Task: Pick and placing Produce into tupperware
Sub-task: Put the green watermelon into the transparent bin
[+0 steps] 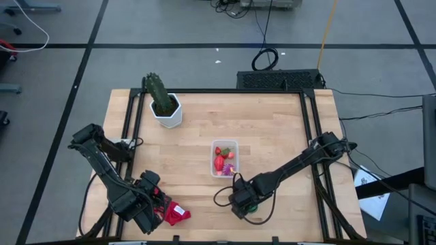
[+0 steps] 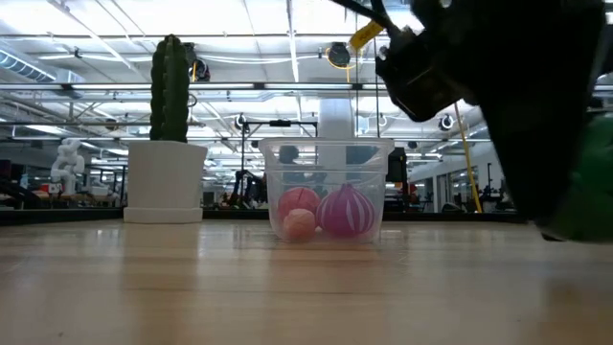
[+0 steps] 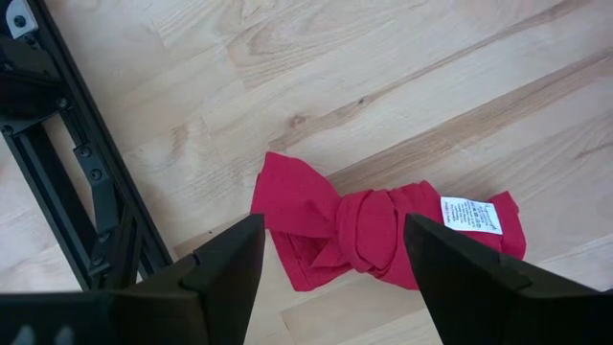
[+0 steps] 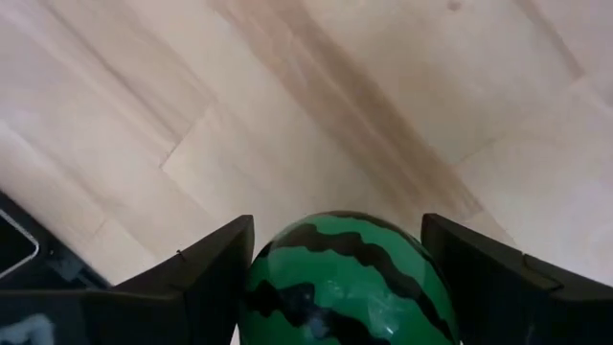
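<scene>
The watermelon ball (image 4: 350, 278), green with dark stripes, sits between the fingers of my right gripper (image 4: 337, 222), near the table's front edge (image 1: 242, 204), just in front of the tupperware. The tupperware (image 1: 213, 151) is a small clear tub at mid-table. It holds a purple striped ball (image 2: 347, 211) and red pieces (image 2: 298, 206). My left gripper (image 3: 333, 225) stands open above the knotted red cloth (image 3: 374, 230) at the front left and does not touch it. My right gripper pinches the watermelon ball between its two fingers, one on each of its opposite sides (image 4: 263, 278). The fingers come from above, slanting steeply down. In the low view the ball (image 2: 586, 182) appears to hang just clear of the tabletop.
A green cactus (image 1: 158, 92) in a white pot (image 1: 168, 114) stands at the far left of the table. Black frame rails (image 1: 312, 122) run along the left and right edges. Bare wood lies between the tupperware and the cactus.
</scene>
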